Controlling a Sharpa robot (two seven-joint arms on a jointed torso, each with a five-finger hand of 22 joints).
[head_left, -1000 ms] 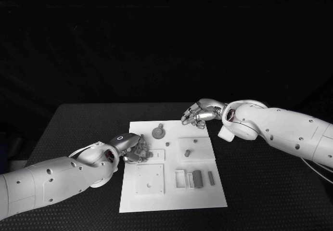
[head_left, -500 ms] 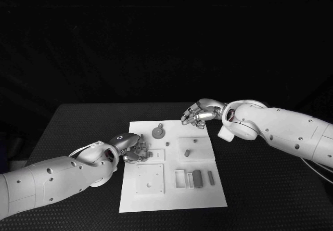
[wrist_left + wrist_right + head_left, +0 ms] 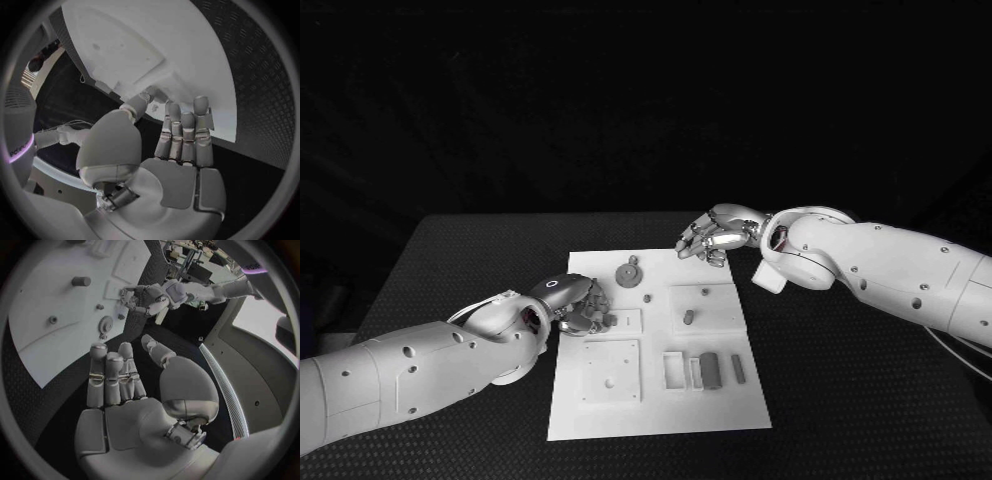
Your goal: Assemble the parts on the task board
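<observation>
- Board [image 3: 733, 400] lies mid-table, long axis running from 12 to 6 o'clock, grey parts scattered across it.
- Left hand [image 3: 574, 305] sits at the board's 9 o'clock edge, fingers curled over that rim; the left wrist view shows its fingertips [image 3: 181, 112] lying against the white edge. Whether a part is pinched there — cannot tell.
- Right hand [image 3: 715, 236] hovers at the board's 1 o'clock corner, fingers loosely curled, nothing in it; the right wrist view shows its palm bare.
- Disc [image 3: 630, 274] lies near 12 o'clock, just beyond the left hand — roughly at 1 o'clock from it — and at about 8 o'clock from the right hand.
- Peg [image 3: 688, 317] stands upright at board centre, at 3 o'clock from the left hand, at about 6 o'clock from the right.
- Bars [image 3: 710, 369] lie side by side toward 5 o'clock, long axes along the board's length.
- Judgement: the right hand is nearer to peg and bars alike; any pick there likely falls to it.
</observation>
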